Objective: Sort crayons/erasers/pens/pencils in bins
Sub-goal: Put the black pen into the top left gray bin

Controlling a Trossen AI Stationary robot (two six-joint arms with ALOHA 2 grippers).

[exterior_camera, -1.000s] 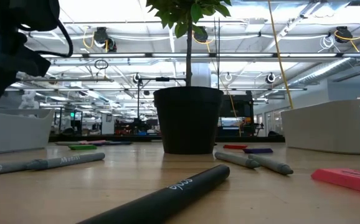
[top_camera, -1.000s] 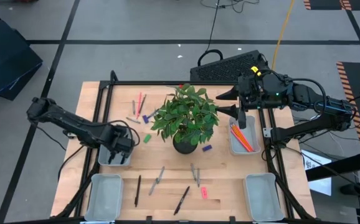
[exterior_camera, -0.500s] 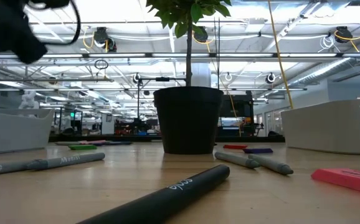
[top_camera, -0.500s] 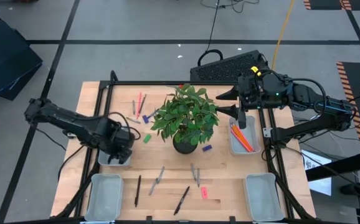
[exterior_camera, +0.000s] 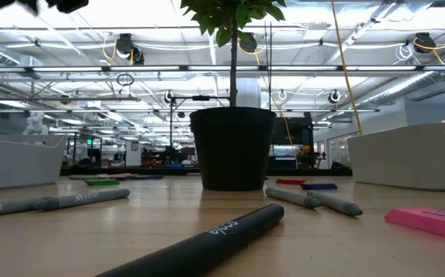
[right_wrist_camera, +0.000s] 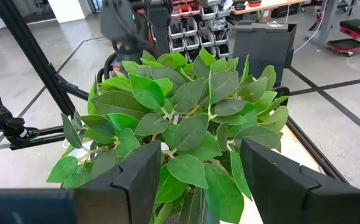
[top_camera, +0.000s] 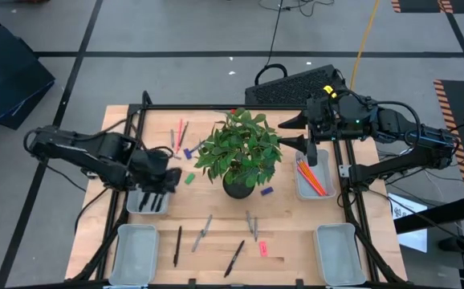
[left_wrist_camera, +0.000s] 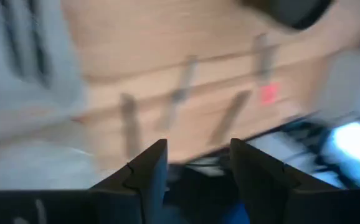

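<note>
My left gripper [top_camera: 160, 178] [left_wrist_camera: 195, 146] hangs open and holds nothing, above the far end of the left middle bin [top_camera: 138, 207], where dark pens [top_camera: 149, 201] lie. Two more black pens [top_camera: 177, 245] [top_camera: 234, 258] lie flat on the table near its front, and a pink eraser [top_camera: 262, 249] is beside them. A green eraser [top_camera: 189, 179] and a purple eraser [top_camera: 266, 191] lie by the pot. Orange pencils [top_camera: 312, 178] lie in the right middle bin [top_camera: 300, 189]. My right gripper [top_camera: 284, 132] [right_wrist_camera: 198, 149] waits open beside the plant.
A potted plant [top_camera: 240, 152] stands mid-table, its dark pot [exterior_camera: 232, 146] blocking the centre. Bins sit at the near left [top_camera: 134, 253] and near right [top_camera: 335, 253]. Grey sticks [top_camera: 202, 231] [top_camera: 250, 223] lie in front of the pot, thin sticks [top_camera: 180, 132] at the far left.
My left gripper has risen from the left middle bin, out of the low view's top, and has drifted a little toward the table's far edge. Dark pens now show in that bin.
</note>
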